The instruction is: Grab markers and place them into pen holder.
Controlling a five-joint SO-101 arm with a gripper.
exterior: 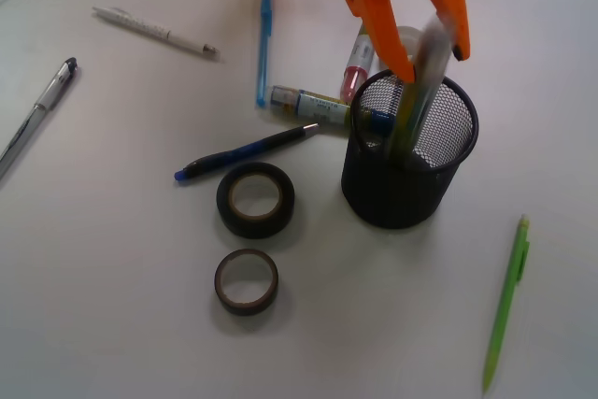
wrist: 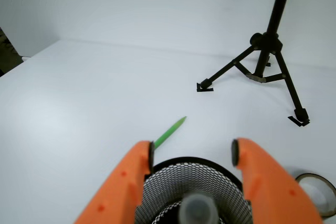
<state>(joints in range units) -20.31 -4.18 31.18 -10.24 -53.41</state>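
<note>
The black mesh pen holder (exterior: 374, 193) stands right of centre, and in the wrist view its rim (wrist: 191, 162) lies directly below the jaws. My orange gripper (exterior: 432, 58) (wrist: 192, 153) hovers over it, open, with the jaws spread wider than the marker. One marker (exterior: 420, 81) (wrist: 197, 211) leans blurred inside the holder, touched by neither finger. Two more markers lie on the table just behind the holder: a blue-capped one (exterior: 322, 105) on its side and a red-capped one (exterior: 357, 67).
Two black tape rolls (exterior: 255, 199) (exterior: 247, 280) sit left of the holder. A dark blue pen (exterior: 248, 151), a light blue pen (exterior: 264, 44), a white pen (exterior: 154, 32) and another pen (exterior: 37, 109) lie scattered. A green pencil (exterior: 505, 306) (wrist: 169, 132) lies right. A tripod (wrist: 268, 51) stands beyond.
</note>
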